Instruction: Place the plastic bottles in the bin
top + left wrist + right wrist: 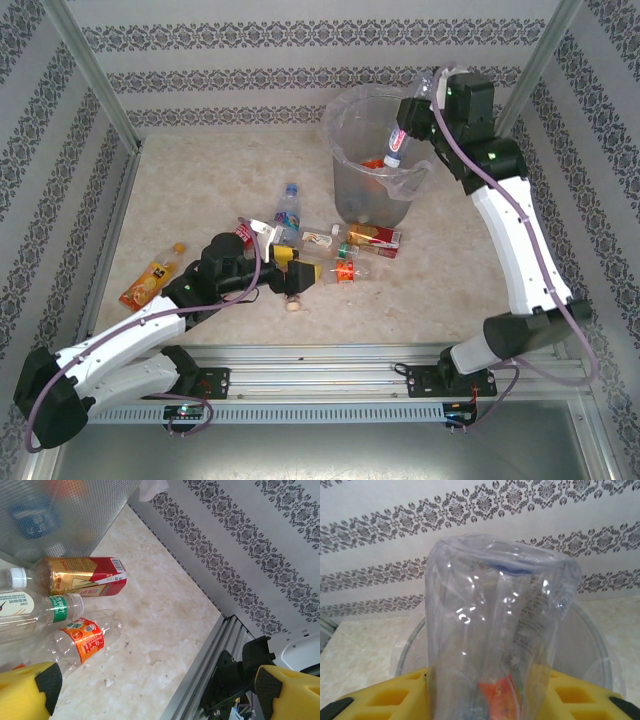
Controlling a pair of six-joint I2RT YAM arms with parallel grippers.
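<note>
Your right gripper (408, 118) clamped a bottle (397, 142) above the bin (345, 185), long axis near upright, cap pointing down. Your left gripper (157, 692), before the bin, stood wide open.

Grey bag-lined bin (375, 195) upright, partly filled. One clear bottle (398, 140) tilted over its mouth. On worktop (200, 190), other bottles (372, 238) lie scattered.

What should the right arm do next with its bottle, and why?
Probably open the right end effector: it grips a clear bottle that seems to hang over the open top of the bin, so letting go should drop it inside.
</note>
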